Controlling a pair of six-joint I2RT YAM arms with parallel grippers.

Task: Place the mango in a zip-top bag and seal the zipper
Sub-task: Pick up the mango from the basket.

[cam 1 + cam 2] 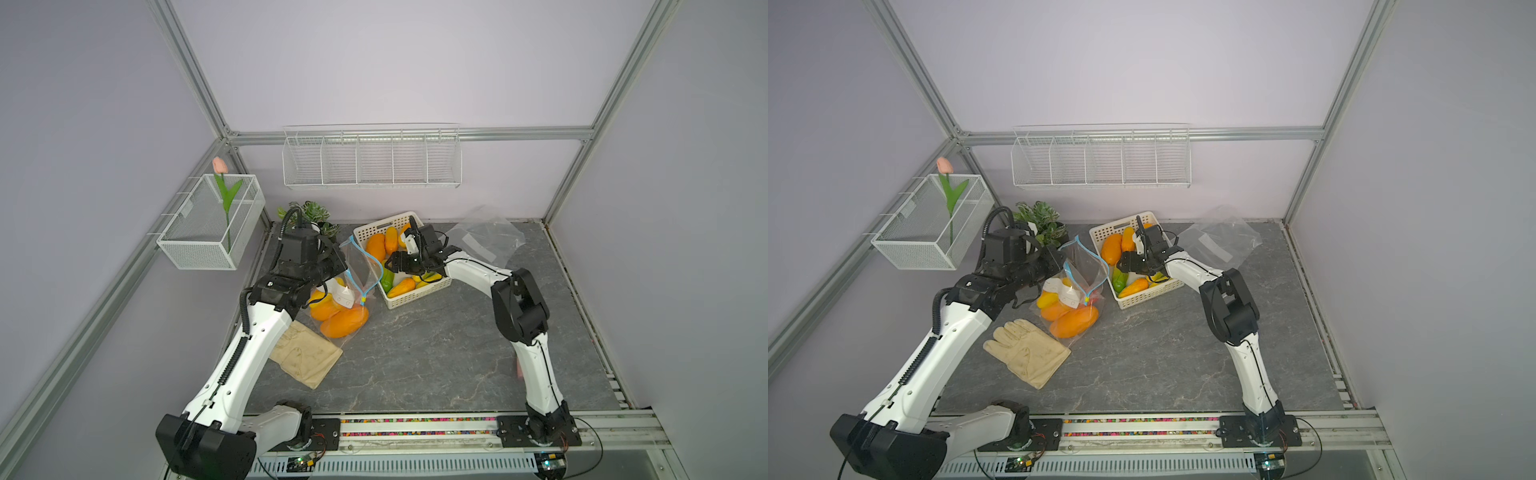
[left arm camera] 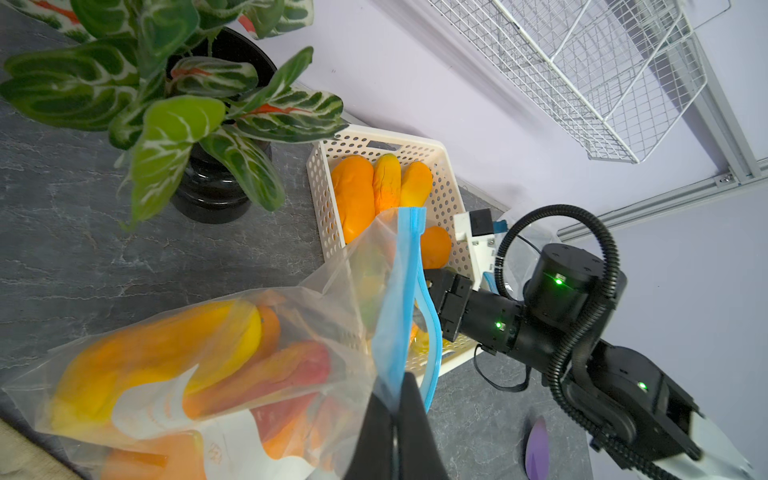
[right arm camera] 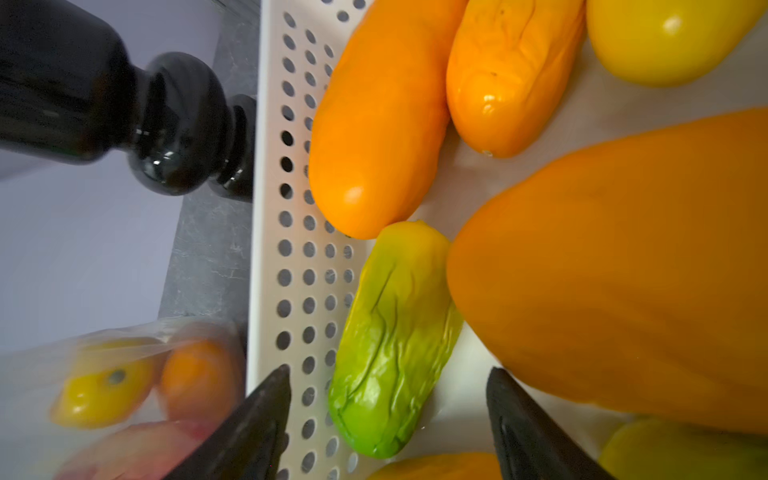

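Mangoes already fill the lower half of the bag, which rests on the desk near its left rear, between a glove and the basket. The left tool is clamped on the bag's blue zipper strip. It holds one side of the mouth up, so the unsealed opening gapes toward the basket. The right tool hangs low inside the basket with its jaws apart, holding nothing. A green mango lies between the two fingertips (whether either tip touches it, I cannot tell). Orange and yellow fruit lie around it in the basket, the largest just beside it. A plant in a black pot stands behind the bag. A second clear bag lies at the rear right of the desk, well apart from the filled one.
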